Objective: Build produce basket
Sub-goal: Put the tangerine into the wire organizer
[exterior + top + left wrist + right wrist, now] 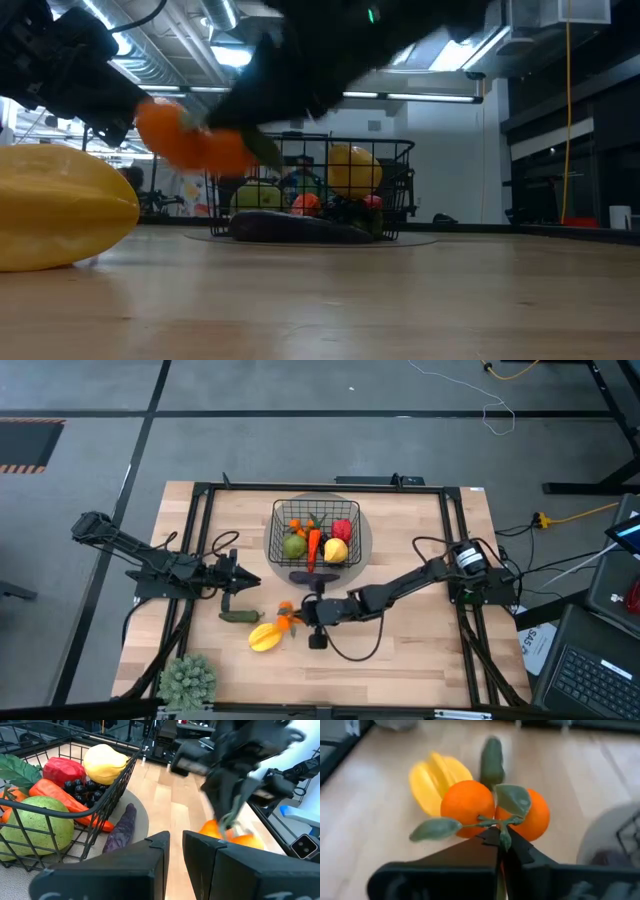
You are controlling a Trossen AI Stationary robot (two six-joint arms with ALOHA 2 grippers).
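Two tangerines point(492, 812) (leafy) pinched by right gripper point(499, 842); basket point(317, 536) near.

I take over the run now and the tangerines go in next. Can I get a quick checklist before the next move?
1. Right gripper shut on the tangerines by the stem: ok.
2. Tangerines lifted off the table: ok.
3. Room in the basket: cannot tell; it already holds several pieces.
4. Eggplant lies outside, against the basket wall: not ok.
5. Left gripper away from the basket: ok.
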